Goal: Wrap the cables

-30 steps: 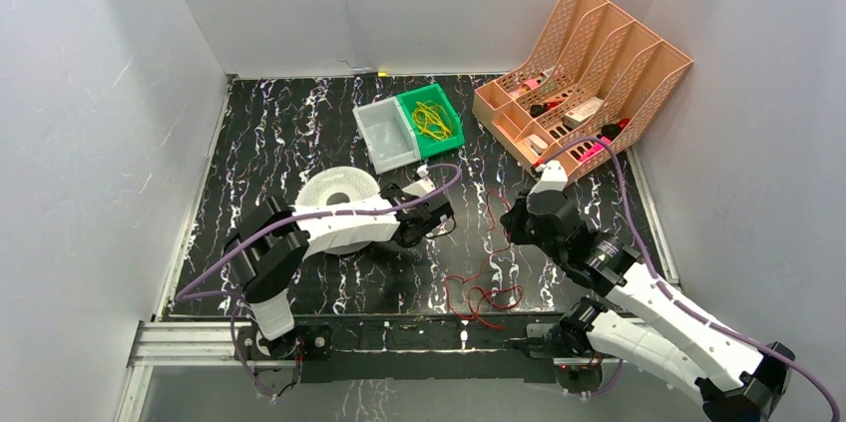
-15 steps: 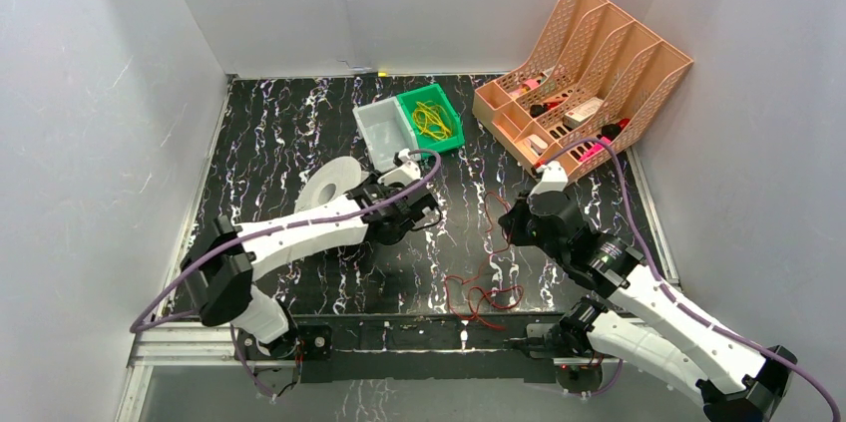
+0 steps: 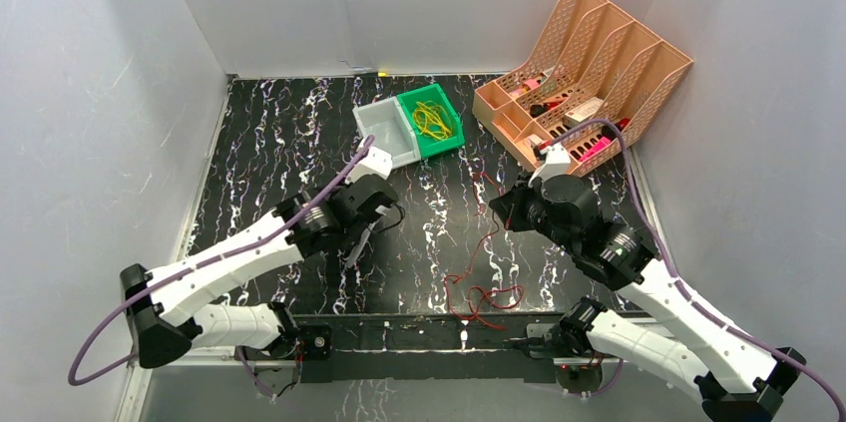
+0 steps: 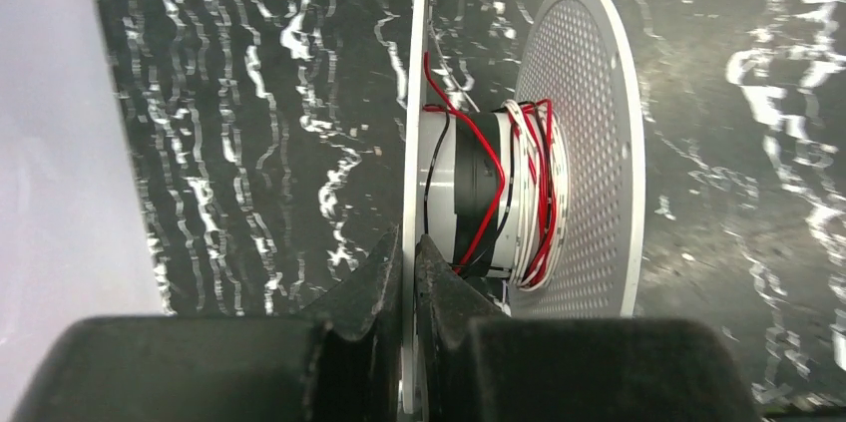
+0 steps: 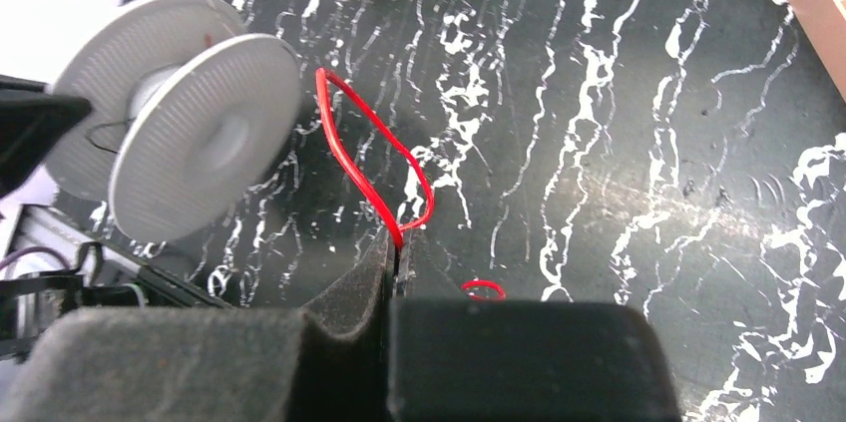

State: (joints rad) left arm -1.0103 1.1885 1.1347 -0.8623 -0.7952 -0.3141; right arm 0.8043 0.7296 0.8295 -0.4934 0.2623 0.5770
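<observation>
Fingers of the left gripper are squeezed tight on the thin side plate of the white spool. The spool is turned on its edge. Some red cable is wound round its middle, with white wire beside it. The right gripper pinches the red cable between its fingertips, and a loop of it stands up in front. From there the cable runs down to a loose pile on the black table, near the front edge, between the two arms. A green bin and an orange rack sit at the back.
</observation>
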